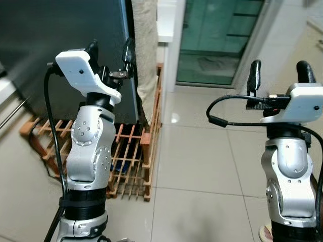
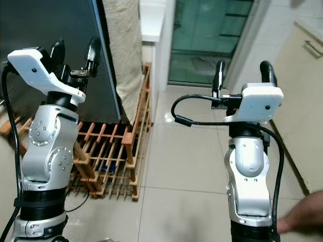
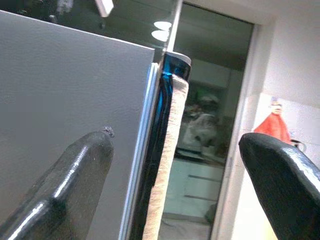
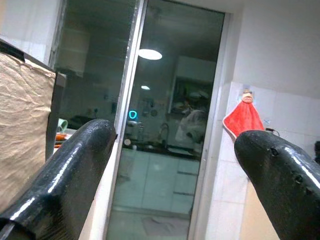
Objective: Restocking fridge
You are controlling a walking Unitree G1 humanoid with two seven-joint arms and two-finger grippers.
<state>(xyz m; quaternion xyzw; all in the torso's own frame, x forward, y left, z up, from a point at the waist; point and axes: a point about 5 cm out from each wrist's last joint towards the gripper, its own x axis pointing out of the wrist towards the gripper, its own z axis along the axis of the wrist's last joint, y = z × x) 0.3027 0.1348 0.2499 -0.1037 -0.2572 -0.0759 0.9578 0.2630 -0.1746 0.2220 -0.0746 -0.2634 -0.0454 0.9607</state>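
The dark fridge stands at my left, door shut, a beige cloth on its edge. Below sits a wooden rack. My left gripper and right gripper hover with jaws apart, empty. My right eye catches perhaps a person's hand.

Tall dark grey fridge, door shut, upright beside a wooden rack.
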